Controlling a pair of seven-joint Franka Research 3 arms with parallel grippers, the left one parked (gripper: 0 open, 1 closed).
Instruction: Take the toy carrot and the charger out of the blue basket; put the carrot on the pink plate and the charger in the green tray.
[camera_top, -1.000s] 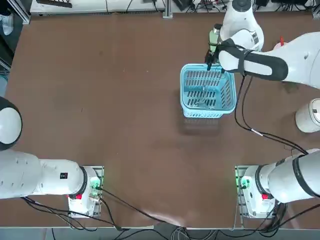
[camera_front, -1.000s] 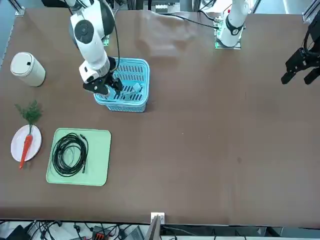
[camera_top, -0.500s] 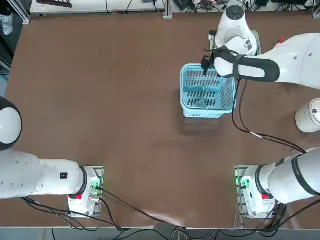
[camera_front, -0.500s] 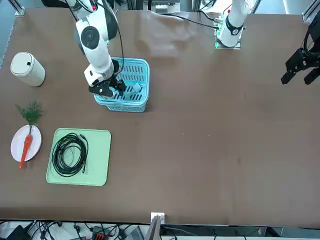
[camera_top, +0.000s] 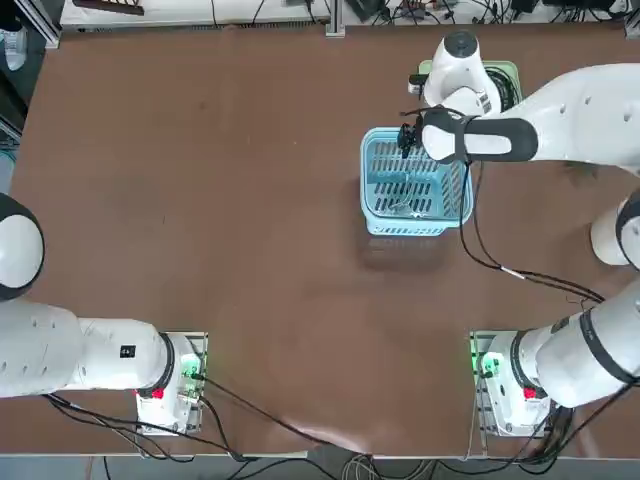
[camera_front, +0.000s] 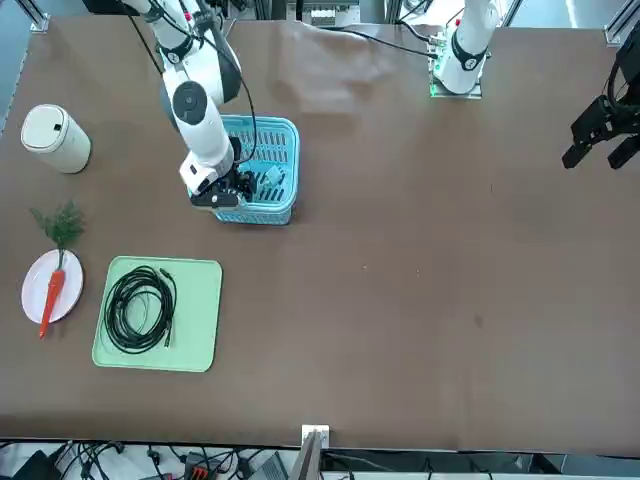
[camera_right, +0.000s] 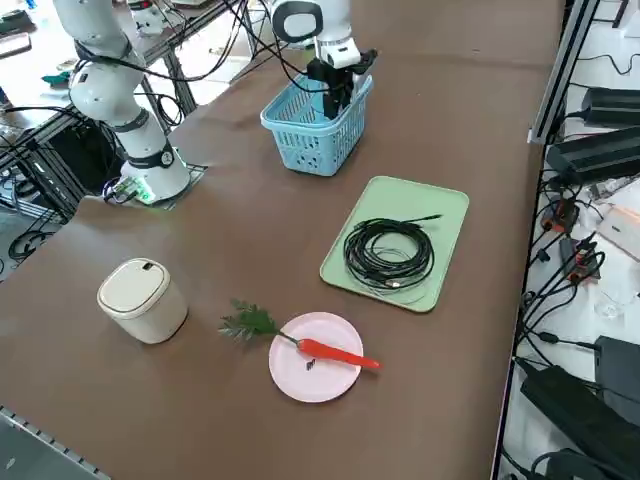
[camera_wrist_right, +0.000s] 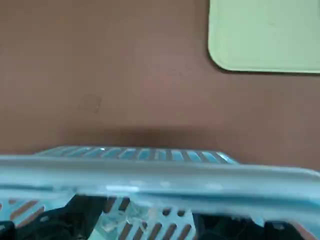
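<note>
**R hand poised inside basket, going for the charger**

R hand (camera_front: 222, 186) sits at the far-from-robot end of the blue basket (camera_top: 415, 185), tips dipped below the rim — fingers (camera_wrist_right: 60, 222) spread wide, nothing between them. Pointing down because the charger lies on the slatted floor, so it looks reachable only from above; staying wide open prob. to straddle the plug block before closing.

Charger (camera_front: 270, 177) — pale whitish block w/ thin cord — rests on the basket floor just beside the hand, not touched as far as I can tell. The wrist view shows a pale bit (camera_wrist_right: 117, 220) between the fingers behind the rim, prob. the same item, too blurred to be sure.

Outward: green tray (camera_right: 398, 245) lies flat on the worktop (camera_front: 420, 250) near the basket, on its far side from the robot. It already carries a black coiled cable (camera_right: 388, 252), so the charger needs a free strip along the edge.

Toy carrot (camera_right: 335, 352) lies across the pink plate (camera_right: 316, 357), leafy tuft hanging off the rim — that half looks done. A white lidded canister (camera_right: 141, 299) stands near the plate, not in the way.
</note>
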